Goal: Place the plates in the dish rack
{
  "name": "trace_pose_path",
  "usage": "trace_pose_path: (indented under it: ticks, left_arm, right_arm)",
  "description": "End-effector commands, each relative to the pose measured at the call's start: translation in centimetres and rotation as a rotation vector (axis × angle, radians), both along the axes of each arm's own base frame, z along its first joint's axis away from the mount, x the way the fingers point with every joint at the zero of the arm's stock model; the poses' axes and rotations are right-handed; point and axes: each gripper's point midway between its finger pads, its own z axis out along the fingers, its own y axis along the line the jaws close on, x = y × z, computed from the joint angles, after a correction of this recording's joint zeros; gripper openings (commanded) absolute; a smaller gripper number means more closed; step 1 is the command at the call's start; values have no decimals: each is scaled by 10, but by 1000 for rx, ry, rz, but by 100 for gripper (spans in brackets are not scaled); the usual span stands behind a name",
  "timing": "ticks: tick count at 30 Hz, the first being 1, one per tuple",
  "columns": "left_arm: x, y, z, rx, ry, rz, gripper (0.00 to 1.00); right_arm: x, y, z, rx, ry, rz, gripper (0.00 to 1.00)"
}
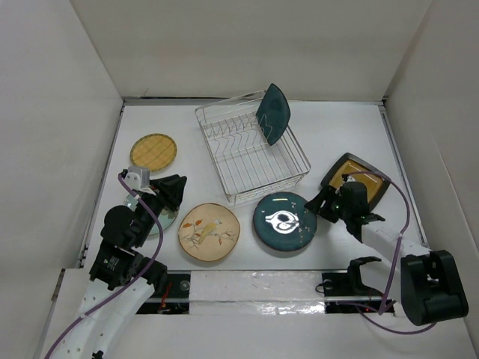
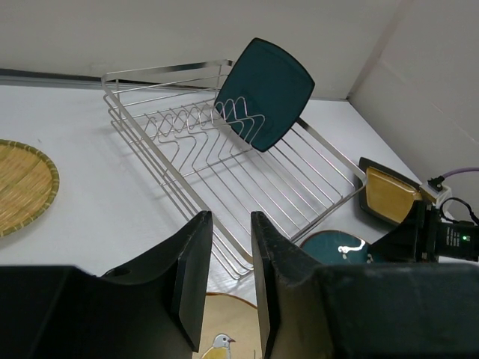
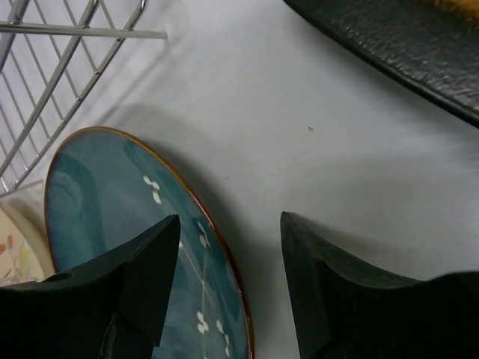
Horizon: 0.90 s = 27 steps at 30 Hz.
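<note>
The silver wire dish rack (image 1: 251,157) stands at the table's middle back, with the teal square plate (image 1: 272,112) upright in its far right end. The yellow checked plate (image 1: 153,151), cream floral plate (image 1: 209,232), dark teal round plate (image 1: 284,222) and amber black-rimmed square plate (image 1: 358,179) lie flat. The pale green plate (image 1: 166,221) is mostly hidden under my left arm. My left gripper (image 1: 174,191) is narrowly open and empty, above the table left of the rack. My right gripper (image 3: 230,224) is open, low, with its jaws either side of the dark teal plate's (image 3: 105,194) right rim.
White walls close in the table on the left, back and right. The amber plate's black rim (image 3: 397,45) lies just beyond my right gripper, and the rack's corner (image 3: 45,82) is to its left. The left wrist view shows the rack (image 2: 224,161) ahead.
</note>
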Motion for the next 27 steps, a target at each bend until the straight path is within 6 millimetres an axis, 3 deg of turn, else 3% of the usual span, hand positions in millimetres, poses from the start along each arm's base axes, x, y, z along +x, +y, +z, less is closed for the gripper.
trace_pose_path:
  ticks: [1,9,12,13,15,19,23,26,27]
  left_arm:
    - [-1,2,16,-12,-47,6,24]
    - [1,4,14,-10,-38,21,26]
    - [1,5,15,-12,-40,23,27]
    - [0,5,15,-14,-43,23,27]
    - [0,5,15,-15,-42,22,28]
    - [2,4,13,-9,-30,22,28]
    - [2,4,13,-10,-31,22,28]
    - [3,3,13,-8,-30,23,28]
    - [3,3,13,-9,-30,22,28]
  right_arm:
    - [-5,16,5,99,14,81,61]
    - [-29,40,-10,200,162,237,42]
    - [-32,40,-12,180,183,238,18]
    - [-29,42,-5,167,162,254,7]
    - [-32,41,-2,147,176,254,0]
    - [-31,40,25,123,119,291,0]
    - [-38,62,82,139,-2,397,0]
    - [-48,84,149,223,-201,500,0]
    - [-49,88,188,236,-317,528,0]
